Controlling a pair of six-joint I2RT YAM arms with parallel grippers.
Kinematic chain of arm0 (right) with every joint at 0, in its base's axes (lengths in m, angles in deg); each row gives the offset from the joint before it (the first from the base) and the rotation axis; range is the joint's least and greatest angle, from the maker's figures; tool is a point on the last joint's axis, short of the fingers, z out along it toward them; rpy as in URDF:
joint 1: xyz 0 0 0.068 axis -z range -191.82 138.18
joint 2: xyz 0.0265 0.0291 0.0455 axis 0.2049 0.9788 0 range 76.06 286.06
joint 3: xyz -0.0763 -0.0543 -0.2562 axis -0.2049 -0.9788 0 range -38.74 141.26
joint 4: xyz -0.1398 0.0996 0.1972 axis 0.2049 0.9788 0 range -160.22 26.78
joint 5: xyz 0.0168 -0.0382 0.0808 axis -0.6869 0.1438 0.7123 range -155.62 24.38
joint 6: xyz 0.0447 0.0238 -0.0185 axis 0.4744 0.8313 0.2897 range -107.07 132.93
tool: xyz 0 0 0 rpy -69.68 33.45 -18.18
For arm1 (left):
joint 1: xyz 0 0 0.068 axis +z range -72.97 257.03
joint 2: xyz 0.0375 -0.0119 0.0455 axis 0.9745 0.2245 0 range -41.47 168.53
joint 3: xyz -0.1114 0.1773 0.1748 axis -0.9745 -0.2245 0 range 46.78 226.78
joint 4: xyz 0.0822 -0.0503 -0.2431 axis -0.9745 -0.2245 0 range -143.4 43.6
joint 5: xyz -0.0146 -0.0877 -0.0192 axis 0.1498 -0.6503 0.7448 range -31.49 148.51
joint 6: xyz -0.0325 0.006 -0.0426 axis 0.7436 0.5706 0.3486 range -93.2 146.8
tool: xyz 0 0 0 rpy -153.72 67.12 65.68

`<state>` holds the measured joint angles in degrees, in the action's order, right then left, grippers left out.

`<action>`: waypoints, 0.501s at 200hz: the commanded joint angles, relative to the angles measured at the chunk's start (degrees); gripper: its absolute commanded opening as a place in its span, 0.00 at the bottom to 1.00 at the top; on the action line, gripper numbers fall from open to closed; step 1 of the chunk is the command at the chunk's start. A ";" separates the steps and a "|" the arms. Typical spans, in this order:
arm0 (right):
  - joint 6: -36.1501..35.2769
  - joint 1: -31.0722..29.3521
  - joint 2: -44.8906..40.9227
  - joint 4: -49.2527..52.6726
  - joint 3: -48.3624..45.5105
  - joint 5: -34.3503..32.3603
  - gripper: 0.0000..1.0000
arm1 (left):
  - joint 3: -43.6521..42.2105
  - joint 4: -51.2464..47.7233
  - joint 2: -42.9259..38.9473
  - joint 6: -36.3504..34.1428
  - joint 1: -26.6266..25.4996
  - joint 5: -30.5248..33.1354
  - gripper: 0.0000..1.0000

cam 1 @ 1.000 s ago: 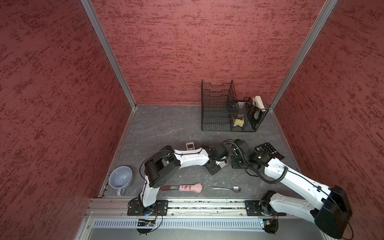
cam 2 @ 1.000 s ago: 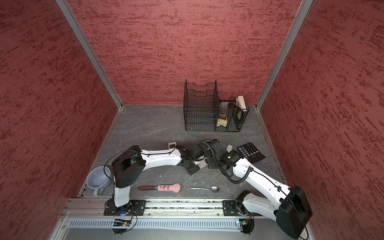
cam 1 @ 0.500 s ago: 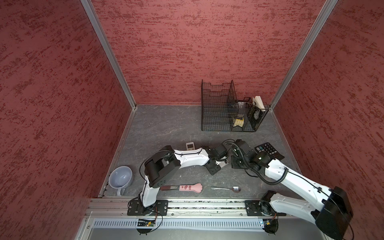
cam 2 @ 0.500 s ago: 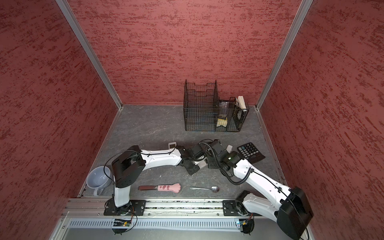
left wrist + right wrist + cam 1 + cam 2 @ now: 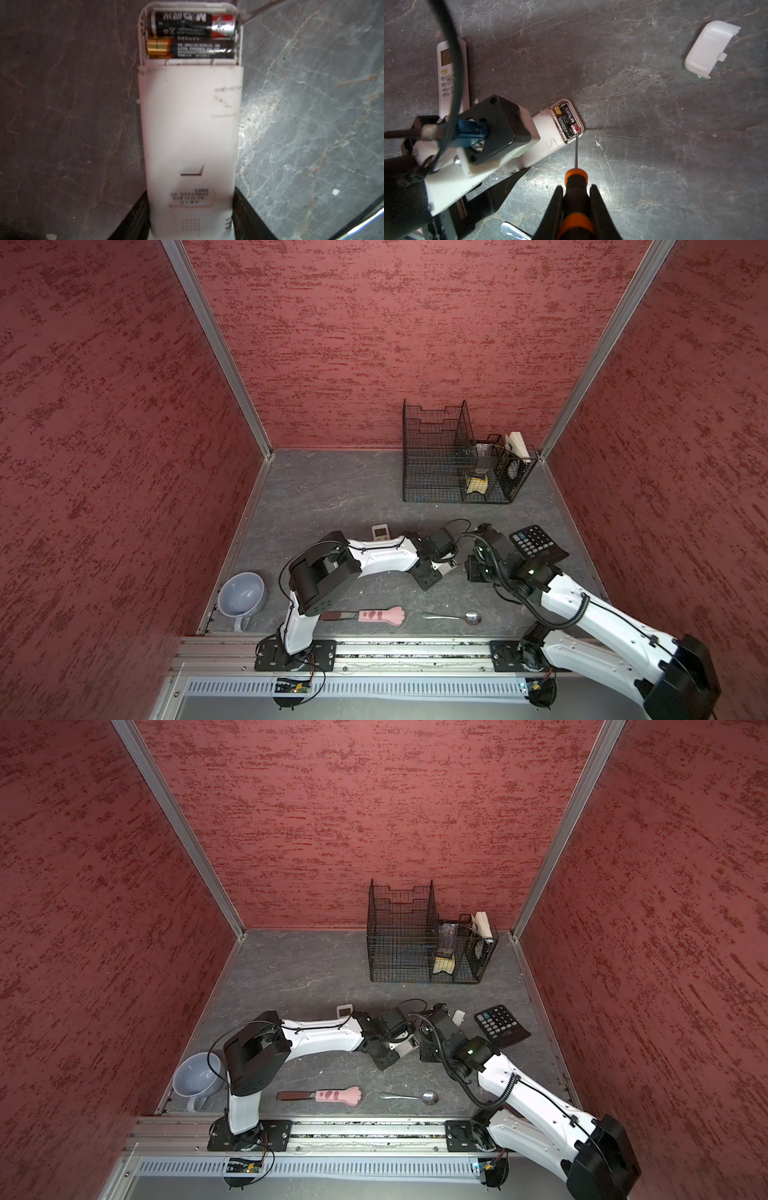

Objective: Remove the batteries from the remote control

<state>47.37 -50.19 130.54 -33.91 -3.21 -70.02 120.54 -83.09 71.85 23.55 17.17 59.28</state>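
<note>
With the left end effector (image 5: 191,191) clamped on the remote control (image 5: 189,128) at mid-worktop (image 5: 654,145) and the right end effector (image 5: 576,187) gripping the screwdriver (image 5: 576,180), whose tip sits at the batteries (image 5: 191,37) (both seated in the open bay), a hard pry could slip off or fling one away.

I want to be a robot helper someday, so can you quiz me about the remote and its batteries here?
1. True or false: the battery cover is off the remote control.
2. How many batteries sit in the open compartment?
3. The right claw holds: A pencil, B screwdriver, C fork.
Key: 1 true; 2 two; 3 B.
</note>
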 commanded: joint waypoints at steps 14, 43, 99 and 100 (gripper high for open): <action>-2.58 0.16 -0.37 -14.09 -1.43 3.32 0.00 | -4.89 1.37 9.51 -1.85 -2.97 -3.94 0.31; -3.30 0.06 -1.45 -15.20 -1.51 3.05 0.00 | -4.83 1.53 9.73 -1.81 -3.02 -4.03 0.31; -3.82 0.08 -2.45 -15.40 -0.26 1.44 0.00 | -5.02 1.54 10.07 -1.80 -3.27 -4.11 0.30; -3.84 0.07 -2.45 -15.36 -0.23 1.43 0.00 | -5.02 1.58 10.07 -1.82 -3.31 -4.11 0.30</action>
<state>44.05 -49.97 128.64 -36.07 -4.93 -69.98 120.50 -83.02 71.93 24.45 17.00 59.52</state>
